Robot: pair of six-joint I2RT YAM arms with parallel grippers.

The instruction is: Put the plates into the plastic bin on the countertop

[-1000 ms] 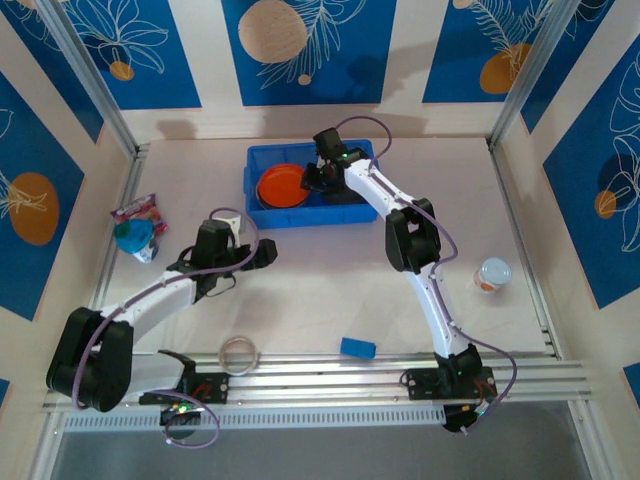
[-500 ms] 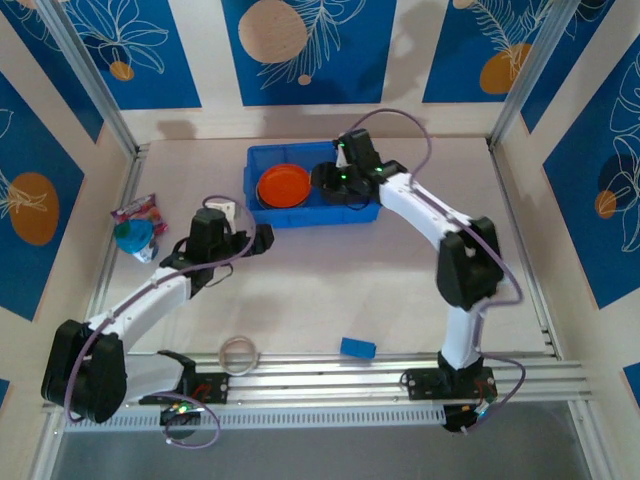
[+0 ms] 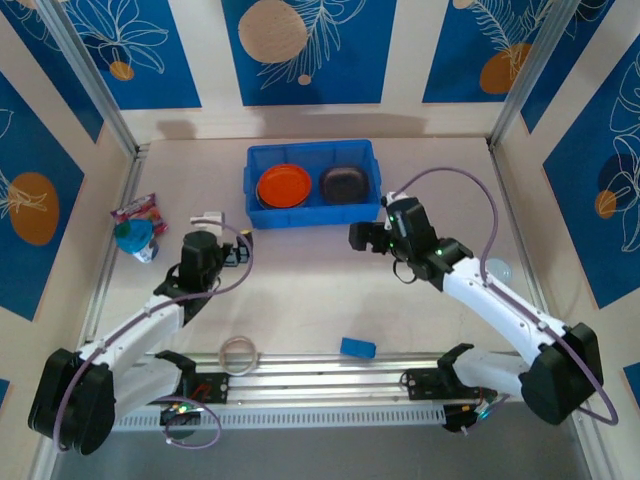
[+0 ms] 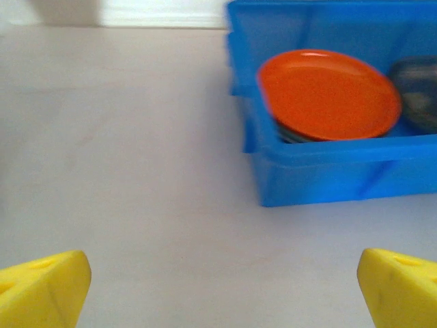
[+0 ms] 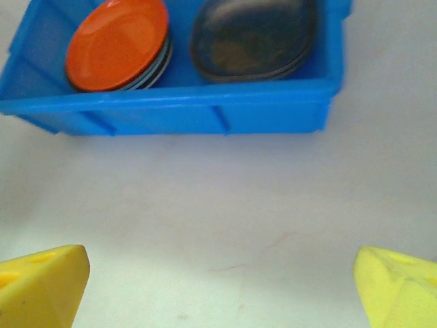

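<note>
Left arm (image 3: 130, 325) low over the bench (image 3: 300, 290), angled forward, left pincer (image 4: 218, 287) aimed at the plastic bin (image 3: 313, 215) from well short of it. Right arm (image 3: 500, 305) bent at an elbow by the near right corner, forearm slanting inward, right pincer (image 5: 218, 283) facing the bin's front wall. Both pincers spread wide, yellow fingertips (image 5: 41, 283) at the frame corners, holding nothing, touching nothing. Inside the bin: orange plate (image 3: 284, 185) on the left, dark smoky plate (image 3: 346, 184) on the right. From the right wrist, rims of more plates (image 5: 158, 68) stacked under the orange one. From above, blue block (image 3: 357, 347) and translucent ring (image 3: 239, 353) near the front rail.
</note>
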